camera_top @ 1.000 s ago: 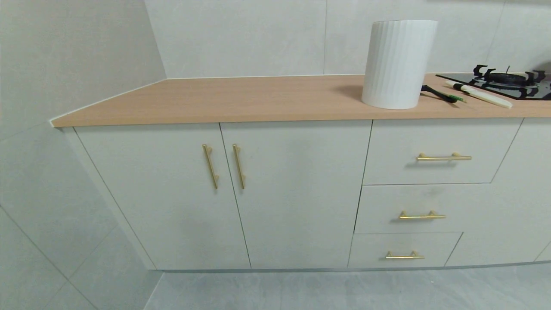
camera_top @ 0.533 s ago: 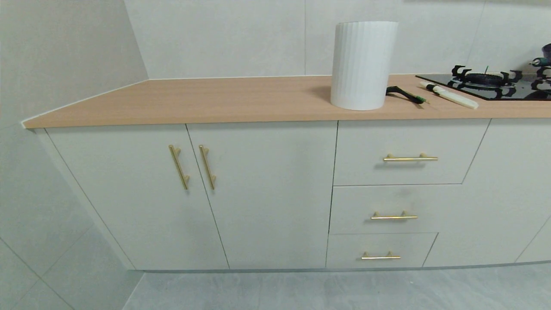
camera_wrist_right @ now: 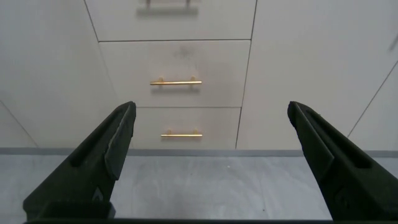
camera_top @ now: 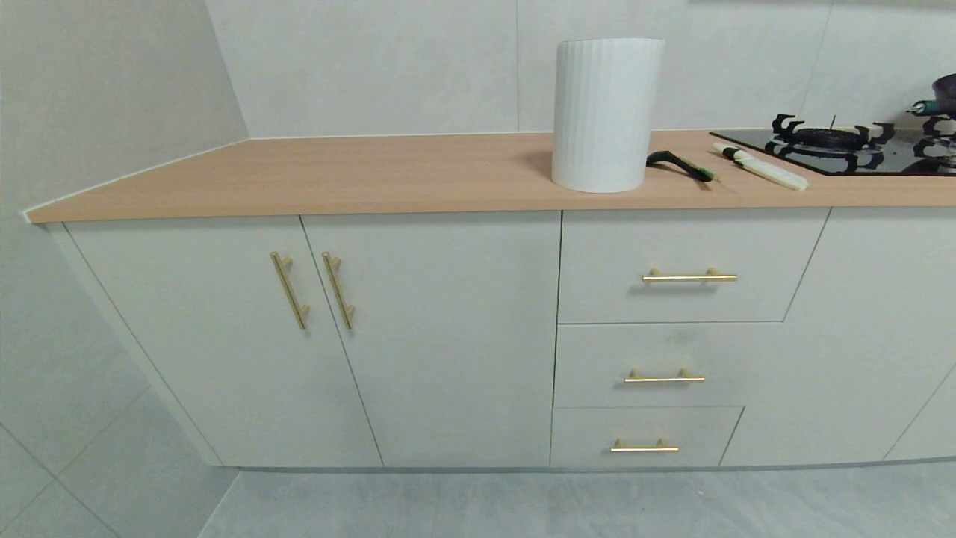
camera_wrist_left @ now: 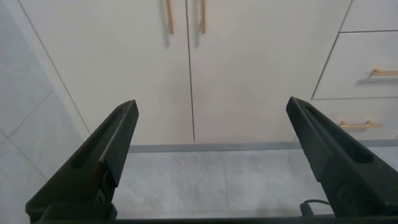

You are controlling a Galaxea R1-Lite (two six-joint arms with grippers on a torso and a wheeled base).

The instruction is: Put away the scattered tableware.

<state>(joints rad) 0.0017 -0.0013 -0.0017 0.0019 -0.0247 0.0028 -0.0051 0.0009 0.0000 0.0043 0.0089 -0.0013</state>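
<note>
A black-handled utensil with a green tip (camera_top: 676, 163) and a long cream-coloured utensil (camera_top: 762, 167) lie on the wooden countertop (camera_top: 373, 175), just right of a tall white ribbed holder (camera_top: 606, 112). My left gripper (camera_wrist_left: 211, 106) hangs low in front of the double cabinet doors (camera_wrist_left: 185, 15), open, with nothing between its fingers. My right gripper (camera_wrist_right: 211, 109) is also low, facing the lower drawers (camera_wrist_right: 176, 82), open and holding nothing. Both grippers are well below the countertop and far from the utensils.
A black gas stove (camera_top: 829, 138) sits at the counter's right end, with a dark pan handle (camera_top: 930, 107) at the edge. Below are two doors (camera_top: 314, 291) and three drawers with gold handles (camera_top: 688, 277). A tiled wall closes off the left side.
The whole head picture has shifted left, so the camera has moved right; more of the stove shows. The holder and the utensils have not moved on the counter.
</note>
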